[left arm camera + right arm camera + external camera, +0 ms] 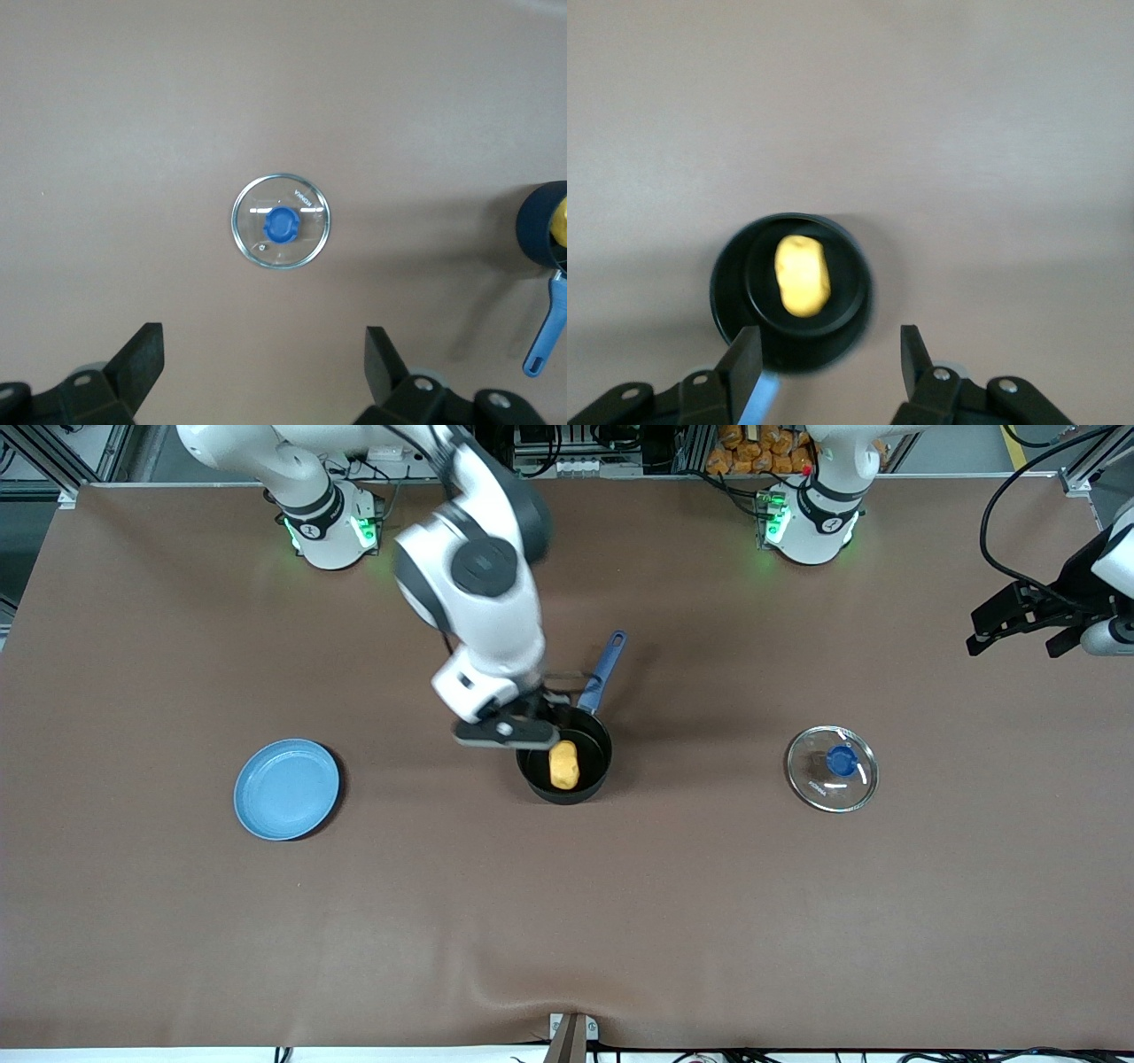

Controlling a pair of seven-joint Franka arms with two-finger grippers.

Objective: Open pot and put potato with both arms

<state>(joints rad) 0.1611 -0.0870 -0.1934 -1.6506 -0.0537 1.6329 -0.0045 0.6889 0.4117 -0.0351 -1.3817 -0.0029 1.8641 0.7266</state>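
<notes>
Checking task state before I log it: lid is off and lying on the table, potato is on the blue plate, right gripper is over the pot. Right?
Not quite. The potato lies in the pot, not on the blue plate, which holds nothing; the front view and the right wrist view show it. The rest stands: the lid lies on the table toward the left arm's end, and the right gripper is over the pot's rim, open.

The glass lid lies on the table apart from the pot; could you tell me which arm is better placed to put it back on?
Probably the left. The left gripper hangs open above the lid, while the right gripper is open over the pot, where the potato lies.
</notes>
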